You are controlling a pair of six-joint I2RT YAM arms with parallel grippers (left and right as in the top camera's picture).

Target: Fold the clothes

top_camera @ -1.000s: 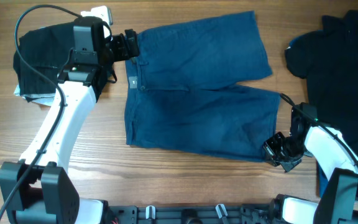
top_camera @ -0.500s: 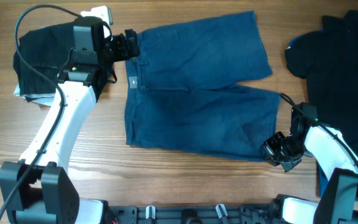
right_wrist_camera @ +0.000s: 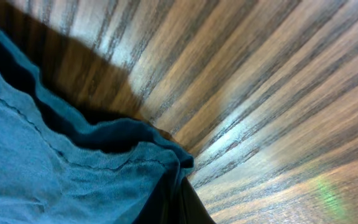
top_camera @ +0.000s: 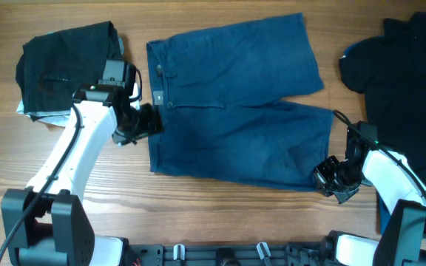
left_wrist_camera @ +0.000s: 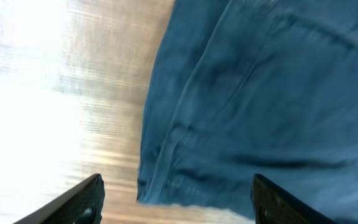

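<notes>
This is looking like a robotics lab rather than a home: two white arms (top_camera: 69, 159) are standing on a black rail (top_camera: 220, 255) at the edge of a table (top_camera: 220, 214) (plain wood grain), with shorts (top_camera: 235, 103) lying spread between them.

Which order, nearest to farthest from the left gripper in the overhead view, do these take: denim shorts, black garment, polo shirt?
From the left gripper:
1. denim shorts, directly beside it, at their waistband edge.
2. black garment, farther back on the left side.
3. polo shirt, far across on the right side.
</notes>
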